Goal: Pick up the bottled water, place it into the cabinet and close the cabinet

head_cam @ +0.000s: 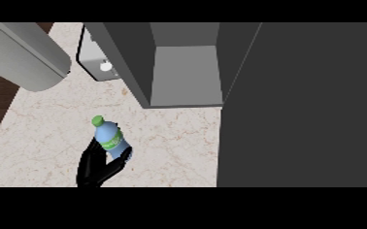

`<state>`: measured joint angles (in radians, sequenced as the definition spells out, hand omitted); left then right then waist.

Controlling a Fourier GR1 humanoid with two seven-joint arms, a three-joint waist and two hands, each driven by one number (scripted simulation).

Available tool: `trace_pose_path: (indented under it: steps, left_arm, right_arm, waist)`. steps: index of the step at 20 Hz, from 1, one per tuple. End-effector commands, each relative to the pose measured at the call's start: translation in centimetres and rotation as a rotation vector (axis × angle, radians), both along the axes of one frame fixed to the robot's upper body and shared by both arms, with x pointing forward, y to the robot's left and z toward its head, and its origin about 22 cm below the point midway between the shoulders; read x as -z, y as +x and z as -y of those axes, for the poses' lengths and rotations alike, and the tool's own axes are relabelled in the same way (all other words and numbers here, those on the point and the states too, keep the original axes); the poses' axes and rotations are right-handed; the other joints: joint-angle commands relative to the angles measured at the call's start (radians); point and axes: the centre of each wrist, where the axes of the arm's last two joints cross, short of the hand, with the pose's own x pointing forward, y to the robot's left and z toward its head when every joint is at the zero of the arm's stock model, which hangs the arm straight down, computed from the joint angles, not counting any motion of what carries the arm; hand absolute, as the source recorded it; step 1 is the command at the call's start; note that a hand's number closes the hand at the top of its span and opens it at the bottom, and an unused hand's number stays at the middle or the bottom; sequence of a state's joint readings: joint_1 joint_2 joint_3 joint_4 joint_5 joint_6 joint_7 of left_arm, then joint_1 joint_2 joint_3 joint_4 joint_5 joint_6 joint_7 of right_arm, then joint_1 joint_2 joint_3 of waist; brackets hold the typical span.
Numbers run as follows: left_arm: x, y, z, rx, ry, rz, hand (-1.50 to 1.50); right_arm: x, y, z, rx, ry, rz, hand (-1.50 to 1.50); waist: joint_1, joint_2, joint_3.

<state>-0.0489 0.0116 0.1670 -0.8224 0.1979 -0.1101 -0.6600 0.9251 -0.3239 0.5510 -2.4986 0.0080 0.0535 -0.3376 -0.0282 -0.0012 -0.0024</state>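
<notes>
**Bottle in the hand, in front of the open cabinet**

Only one hand [97, 165] shows in the head view. It is black and comes in from the lower edge, left of the middle. Which hand of the robot it is I cannot tell from this picture, because no forearm shows below it. Its fingers [91, 156] and thumb are curled round the lower part of the bottled water [109, 138], so the hand is clamped on the bottle.

The bottled water is blue and clear, with a green label in the middle and a green cap [97, 121]. It is tilted, the cap pointing up and a little to the left in the view. The upper half of the bottle stands out above the fingers; the bottom end is between the thumb and the fingers. Whether the bottle touches the tabletop [172, 145] I cannot tell.

The tabletop is light marble with thin brown veins. The cabinet [186, 73] is further up and to the right of the bottle, well apart from it. It is grey, and its inside is open to the view, with a paler floor. Its dark door [294, 106] fills the right side of the picture. At the upper left lies a big grey rounded shape [32, 56], and beside it, against the cabinet's left wall, a small light grey thing with a white round knob [106, 66].
</notes>
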Motion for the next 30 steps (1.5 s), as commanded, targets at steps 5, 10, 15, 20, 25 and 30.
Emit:
trace_pose_path:
  steps: [5,10,15,20,25,30]
  left_arm:
    - [1.5,1.4,1.1,0.015,0.166,0.04,1.5]
    - [2.0,0.5,1.5,0.022,0.32,0.142,1.5]
    - [1.3,1.7,-0.1,0.215,0.337,0.202,1.5]
    - [1.5,2.3,2.3,0.268,0.256,0.229,1.5]
    - [-0.4,4.6,5.0,0.316,0.222,0.23,1.5]
    - [-3.8,6.9,7.6,0.345,0.173,0.27,1.5]
  right_arm:
    - [-2.1,0.1,0.4,-0.006,-0.055,0.074,-1.5]
    - [-2.8,-0.9,0.8,0.006,-0.058,0.049,-1.5]
    - [-3.5,-1.3,0.6,-0.006,-0.043,0.04,-1.5]
    - [-3.4,-1.1,1.2,0.015,-0.069,0.045,-1.5]
    - [-3.4,-1.7,0.7,0.019,-0.046,0.041,-1.5]
    - [-3.0,-1.5,1.0,0.015,-0.045,0.015,-1.5]
  waist:
    - [0.004,0.005,0.0]
    - [-0.001,0.0,0.001]
    - [0.001,-0.001,0.001]
    - [0.01,0.0,0.001]
    - [0.011,-0.004,0.002]
    - [0.018,-0.005,0.003]
